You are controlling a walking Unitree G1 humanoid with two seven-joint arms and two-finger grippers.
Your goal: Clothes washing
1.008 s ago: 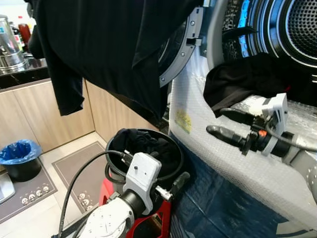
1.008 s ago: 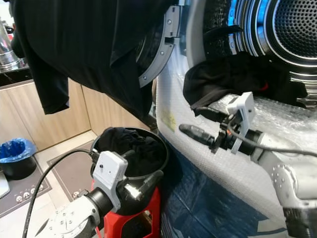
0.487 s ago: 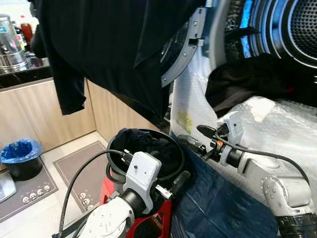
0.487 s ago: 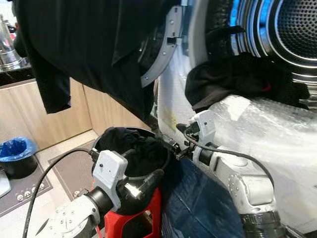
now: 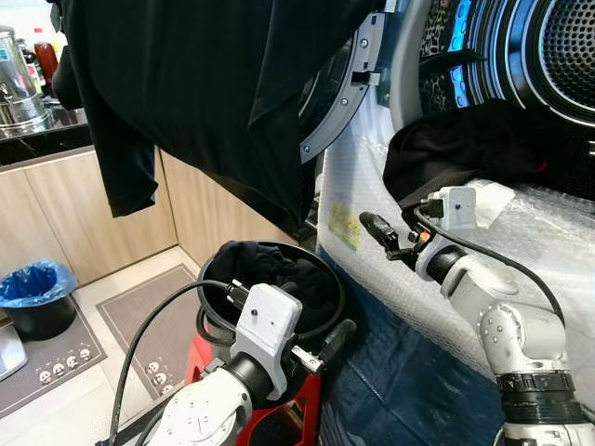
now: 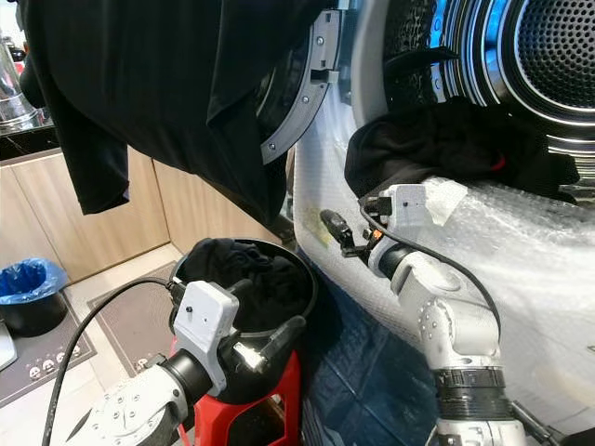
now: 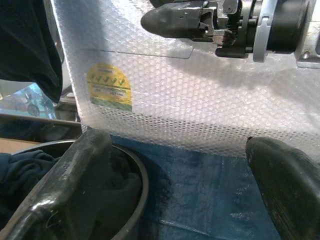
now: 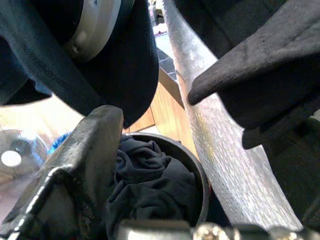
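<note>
a: what's the biggest thing in front of the robot?

b: the washing machine (image 5: 521,279), its front wrapped in bubble wrap, with the drum (image 5: 558,56) open at upper right. its round door (image 5: 339,93) stands swung out to the left, and a large black garment (image 5: 214,93) hangs over that door, reaching down toward the bucket.

a: any clothes at the drum?

b: yes, a dark garment (image 5: 465,153) lies bunched on the lip of the opening, partly spilling out onto the bubble wrap.

a: and the rest of the laundry?

b: dark clothes (image 5: 279,269) sit in a round black bucket (image 5: 330,321) on a red stool (image 6: 270,409), just beside the machine's front. a blue plastic sheet covers the machine's front below the bubble wrap.

a: where are the hands?

b: the right hand (image 5: 376,228) is held out in front of the machine's wrapped front, above and to the right of the bucket, near the yellow sticker (image 5: 344,226). its fingers are spread and hold nothing. the left hand (image 7: 180,175) is low, at the bucket's near rim, also spread wide and empty; one finger (image 7: 75,175) lies over the rim.

a: anything off to the side?

b: a wooden table (image 5: 56,200) at left with a metal kettle (image 5: 17,79) on it, and a small bin with a blue liner (image 5: 37,297) on the floor.
</note>
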